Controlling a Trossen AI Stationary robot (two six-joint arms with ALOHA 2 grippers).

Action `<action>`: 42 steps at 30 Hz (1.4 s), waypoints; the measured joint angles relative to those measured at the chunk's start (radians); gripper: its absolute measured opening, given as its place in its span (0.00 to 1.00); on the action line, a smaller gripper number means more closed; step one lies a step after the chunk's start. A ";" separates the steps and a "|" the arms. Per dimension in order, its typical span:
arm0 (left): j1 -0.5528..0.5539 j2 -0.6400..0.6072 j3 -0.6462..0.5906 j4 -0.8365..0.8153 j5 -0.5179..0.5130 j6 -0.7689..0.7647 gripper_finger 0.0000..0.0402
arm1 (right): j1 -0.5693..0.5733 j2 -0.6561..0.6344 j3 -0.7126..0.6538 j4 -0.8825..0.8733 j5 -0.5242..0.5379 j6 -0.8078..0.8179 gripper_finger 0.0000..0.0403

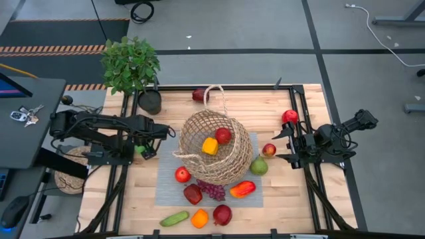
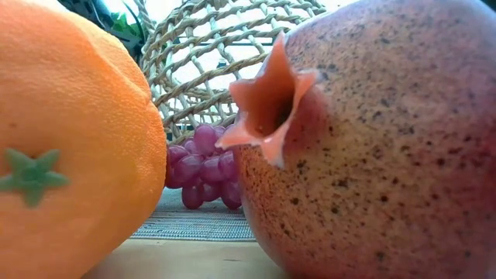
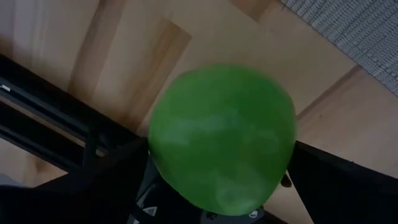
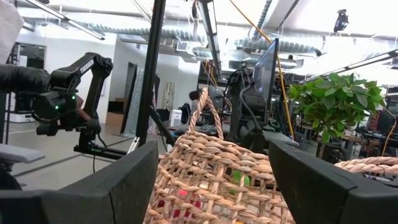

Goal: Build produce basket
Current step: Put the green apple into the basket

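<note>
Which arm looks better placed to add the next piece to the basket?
Left, probably. The left gripper holds a green fruit between its jaws, beside the basket. The right gripper is open and empty.

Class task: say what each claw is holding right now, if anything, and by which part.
The left claw grips a round green fruit across its middle. The right claw stands open, holding nothing.
</note>
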 joint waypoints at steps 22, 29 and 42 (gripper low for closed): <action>0.000 0.000 0.000 0.007 0.001 0.015 0.73 | 0.000 0.000 0.000 0.000 0.000 0.000 0.77; 0.000 0.000 0.013 0.006 0.000 0.017 0.73 | 0.000 0.000 0.000 0.000 0.001 0.000 0.77; 0.000 0.001 0.395 -0.049 -0.204 0.088 0.73 | 0.000 0.000 0.000 0.000 0.001 0.000 0.77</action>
